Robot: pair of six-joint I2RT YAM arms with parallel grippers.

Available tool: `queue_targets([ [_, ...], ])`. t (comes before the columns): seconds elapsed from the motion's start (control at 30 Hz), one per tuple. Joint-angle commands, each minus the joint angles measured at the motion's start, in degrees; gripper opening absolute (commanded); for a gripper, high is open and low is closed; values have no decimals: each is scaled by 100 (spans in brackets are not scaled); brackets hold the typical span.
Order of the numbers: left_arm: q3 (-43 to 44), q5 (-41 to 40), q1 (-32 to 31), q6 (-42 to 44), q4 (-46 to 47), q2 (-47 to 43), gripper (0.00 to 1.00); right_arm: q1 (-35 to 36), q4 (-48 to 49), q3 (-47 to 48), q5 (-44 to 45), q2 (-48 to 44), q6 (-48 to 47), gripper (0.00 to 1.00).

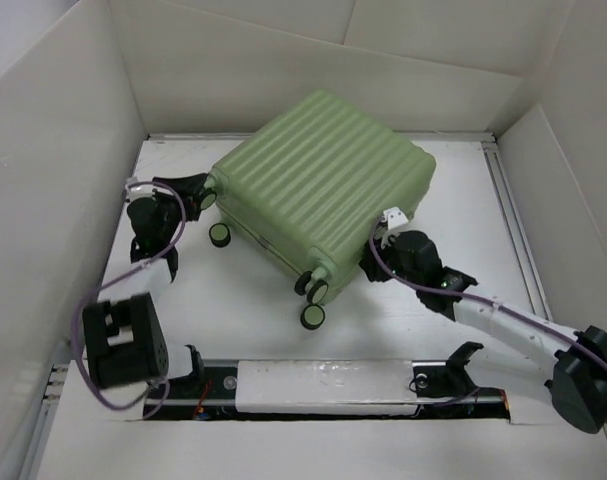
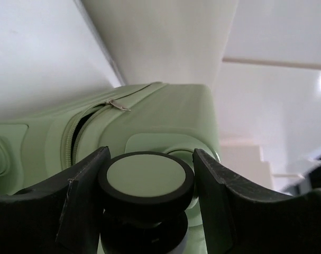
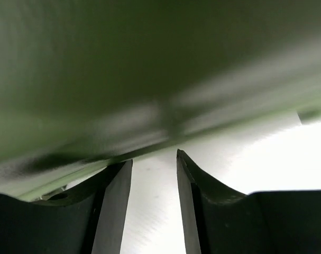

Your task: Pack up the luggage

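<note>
Top external view showed the luggage lying closed and flat on the table, turned at an angle, toward the far side between the two arms. The left gripper sat at its left corner, and the right gripper was at its near right edge.

From the left wrist, the fingers were clenched on one caster wheel, a finger pressed to each side of it. The luggage's green shell rose just behind, with its zipper partly parted.

From the right wrist, the fingers stood apart with only bare table between them, grasping nothing. Their tips reached the blurred lower edge of the luggage, which filled the view above.

Three more wheels stuck out along the near side. White walls closed in the table on the left, far and right sides.
</note>
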Motion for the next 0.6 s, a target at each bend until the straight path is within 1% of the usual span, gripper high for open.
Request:
queue_targets([
  [0.0, -491, 1101, -260, 904, -213, -1753, 0, -541, 1267, 793, -781, 351, -343, 45],
  [0.03, -589, 1101, -260, 1028, -453, -1999, 0, -594, 1197, 793, -782, 290, -343, 45],
  [0.07, -659, 1101, -260, 1264, -682, -2480, 0, -595, 1031, 793, -782, 81, -343, 46],
  [0.1, -660, 1040, -260, 1388, -901, -2694, 0, -595, 1030, 706, -782, -78, -343, 47],
  [0.13, -747, 1039, -260, 1537, -1356, -2905, 0, -595, 951, 401, -730, -253, -291, 43],
  [0.17, -748, 952, -208, 1687, -1587, -3316, 0, -595, 898, 172, -729, -690, -212, 30],
  [0.2, -748, 829, -207, 1827, -1772, -3511, 0, -534, 898, -100, -729, -955, -2, 27],
  [0.23, -748, 767, -207, 2072, -2087, -3687, 0, -420, 950, -408, -677, -1210, 148, 20],
  [0.27, -748, 714, -207, 2153, -2212, -3837, 0, -349, 1046, -1020, -676, -1465, 271, 12],
  [0.3, -748, 662, -207, 2241, -2344, -4082, 0, -279, 1300, -1304, -676, -1938, 394, 2],
  [0.37, -495, 486, -207, 2486, -2790, -4146, 0, -59, 1530, -1927, -676, -2362, 632, 2],
  [0.4, -432, 433, -207, 2488, -2872, -4216, 0, 2, 1531, -2027, -615, -2704, 633, 6],
  [0.43, -432, 433, -207, 2557, -2872, -4216, 0, 3, 1531, -2106, -563, -2846, 633, 11],
  [0.5, -178, 275, -155, 2654, -3179, -4216, 0, 82, 1347, -2168, -440, -3058, 633, 25],
  [0.53, -177, 275, -85, 2655, -3180, -4147, 0, 82, 1346, -2169, -439, -3120, 633, 37],
  [0.57, -116, 275, -32, 2655, -3180, -4146, 0, 82, 1346, -2169, -439, -3120, 563, 41],
])
